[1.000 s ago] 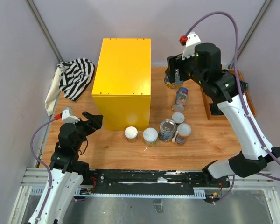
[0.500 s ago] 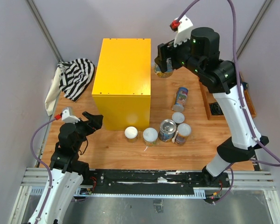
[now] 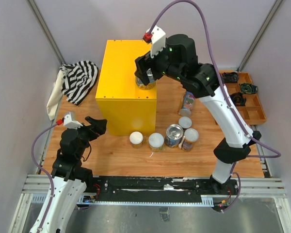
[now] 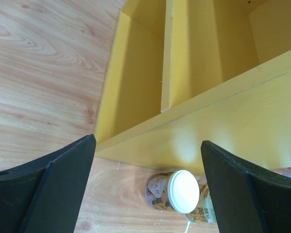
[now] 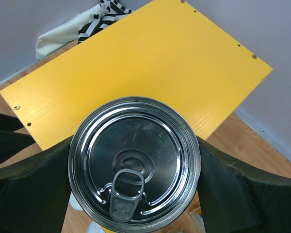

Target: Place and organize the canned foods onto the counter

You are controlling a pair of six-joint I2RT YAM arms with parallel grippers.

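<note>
The counter (image 3: 127, 70) is a big yellow box at the back middle of the table. My right gripper (image 3: 145, 76) is shut on a can with a silver pull-tab top (image 5: 135, 165), and its black fingers (image 5: 26, 194) press both sides. That can (image 3: 146, 83) hangs over the counter's front right corner. Several more cans stand in front of the box: two with white lids (image 3: 136, 139) (image 3: 156, 141), a blue one with a metal top (image 3: 174, 135) and others (image 3: 190, 138). A blue can (image 3: 187, 102) lies further back. My left gripper (image 3: 98, 126) stands open and empty by the box's front left, facing a white-lidded can (image 4: 172, 191).
A striped cloth (image 3: 77, 80) lies at the back left, beside the box. A brown compartmented wooden tray (image 3: 256, 114) with dark items sits at the right edge. Grey walls close in on both sides and behind.
My right arm has swung left with the silver-topped can, from the table's back right to over the yellow box's front right corner. The left arm has stayed put.
</note>
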